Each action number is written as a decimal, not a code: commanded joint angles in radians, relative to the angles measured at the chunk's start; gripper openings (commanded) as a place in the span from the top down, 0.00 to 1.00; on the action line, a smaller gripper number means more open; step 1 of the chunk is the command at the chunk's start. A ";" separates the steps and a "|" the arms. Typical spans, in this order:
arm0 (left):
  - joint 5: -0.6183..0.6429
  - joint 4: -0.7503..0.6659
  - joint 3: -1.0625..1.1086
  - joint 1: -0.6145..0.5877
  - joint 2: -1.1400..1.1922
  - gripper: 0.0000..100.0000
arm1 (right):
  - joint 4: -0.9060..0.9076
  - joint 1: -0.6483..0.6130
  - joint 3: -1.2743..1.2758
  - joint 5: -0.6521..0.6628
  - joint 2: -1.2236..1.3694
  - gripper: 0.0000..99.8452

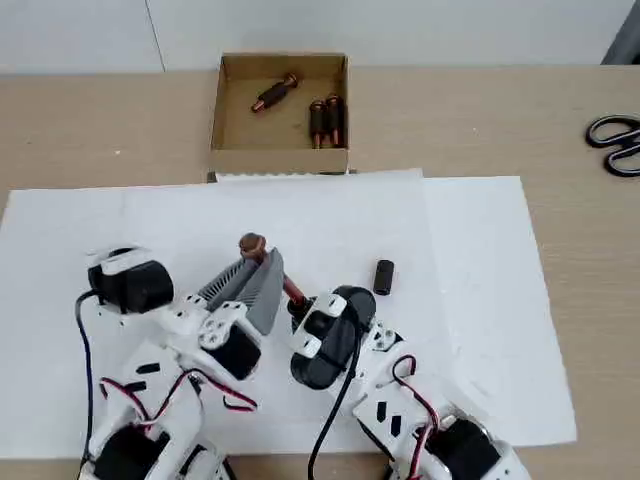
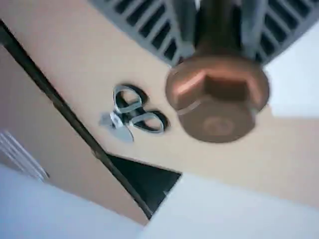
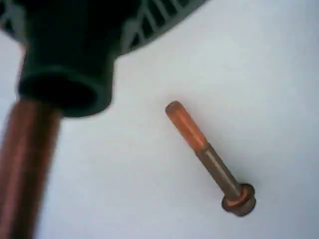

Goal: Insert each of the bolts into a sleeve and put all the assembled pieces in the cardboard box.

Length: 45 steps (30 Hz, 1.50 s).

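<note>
A wooden table carries white paper, a cardboard box, and scissors.

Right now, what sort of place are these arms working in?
Probably a lab or hobby workbench: a wooden table against a plain wall, a white paper sheet as work mat, with a cardboard box and scissors nearby.

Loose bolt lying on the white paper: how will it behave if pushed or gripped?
The bolt looks like solid coppery metal, so probably stiff and heavy for its size. Lying on its side on the paper with a head wider than the round shank, it would likely roll in an arc if pushed. The smooth shank may slip when gripped.
</note>
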 commanded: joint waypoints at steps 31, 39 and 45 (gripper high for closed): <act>-0.199 0.384 0.008 0.167 -0.003 0.99 | -0.053 -0.001 -0.064 0.064 -0.010 1.00; -0.204 0.371 0.010 0.161 -0.003 0.85 | -0.067 0.001 -0.061 0.064 -0.010 1.00; -0.265 0.374 0.013 0.160 -0.003 0.77 | -0.062 0.002 -0.061 0.064 -0.010 1.00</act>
